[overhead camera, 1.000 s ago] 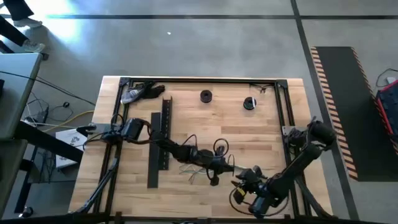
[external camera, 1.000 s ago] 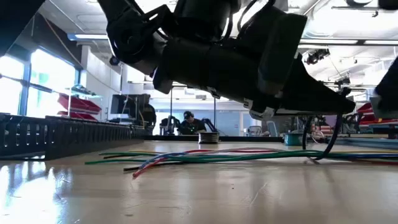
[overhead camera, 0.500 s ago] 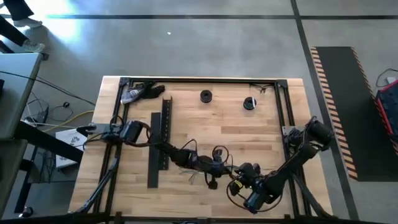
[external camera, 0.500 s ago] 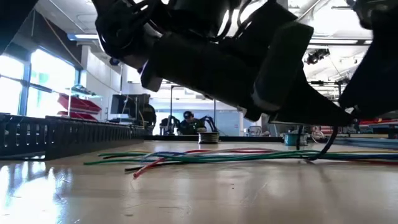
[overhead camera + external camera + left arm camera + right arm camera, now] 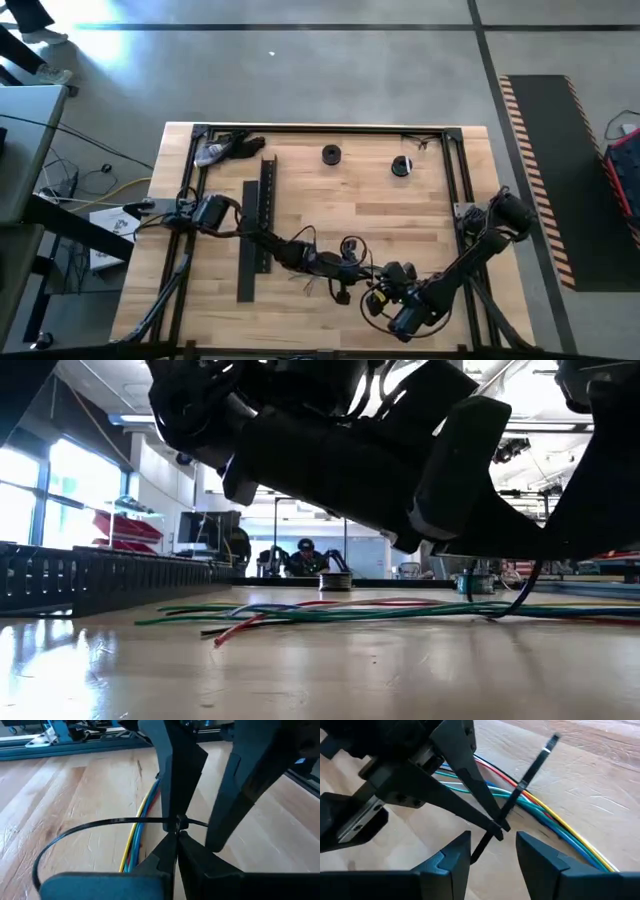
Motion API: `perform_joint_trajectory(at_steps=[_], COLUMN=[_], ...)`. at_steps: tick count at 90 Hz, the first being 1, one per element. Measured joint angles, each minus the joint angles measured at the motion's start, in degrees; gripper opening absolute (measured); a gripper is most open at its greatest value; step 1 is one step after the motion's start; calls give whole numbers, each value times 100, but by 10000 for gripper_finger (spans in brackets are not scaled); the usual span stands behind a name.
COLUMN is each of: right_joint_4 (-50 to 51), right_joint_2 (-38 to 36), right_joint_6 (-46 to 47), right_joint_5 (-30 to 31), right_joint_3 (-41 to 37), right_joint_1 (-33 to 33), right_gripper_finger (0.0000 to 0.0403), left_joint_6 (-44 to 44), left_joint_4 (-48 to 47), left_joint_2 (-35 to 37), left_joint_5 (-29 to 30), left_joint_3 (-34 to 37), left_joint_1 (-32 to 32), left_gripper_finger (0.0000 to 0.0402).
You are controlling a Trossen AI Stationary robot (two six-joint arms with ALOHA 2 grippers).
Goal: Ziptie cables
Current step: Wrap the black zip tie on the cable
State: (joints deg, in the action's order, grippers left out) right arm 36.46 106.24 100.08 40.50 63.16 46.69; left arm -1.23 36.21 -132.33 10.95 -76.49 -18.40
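high: overhead | low: table-level | wrists: close, share cables [image 5: 136, 827]

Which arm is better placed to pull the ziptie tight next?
Right. The left gripper is shut on the ziptie looped over the cables; the right gripper is open around its strap.

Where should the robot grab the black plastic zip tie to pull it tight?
Probably by the free straight tail of the black plastic zip tie, which sticks out past the shut left gripper. The open right gripper could straddle it from the side, clear of the coloured cables.
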Motion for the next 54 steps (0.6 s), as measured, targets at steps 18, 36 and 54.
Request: perform_joint_trajectory(at_steps=[18, 36, 54], right_joint_4=[9, -52, -288], right_joint_2=[0, 0, 0], right_joint_6=[5, 40, 179], right_joint_5=[-41, -149, -178], right_joint_3=[11, 11, 11], right_joint_1=[-17, -17, 50], right_gripper_finger=[23, 2, 1], left_joint_6=[-20, -68, -90], left_joint_4=[8, 0, 2], left_joint_2=[0, 0, 2], left_joint_5=[8, 51, 312], left_joint_3=[0, 0, 0], left_joint_1=[-1, -17, -30], left_gripper_finger=[0, 0, 0])
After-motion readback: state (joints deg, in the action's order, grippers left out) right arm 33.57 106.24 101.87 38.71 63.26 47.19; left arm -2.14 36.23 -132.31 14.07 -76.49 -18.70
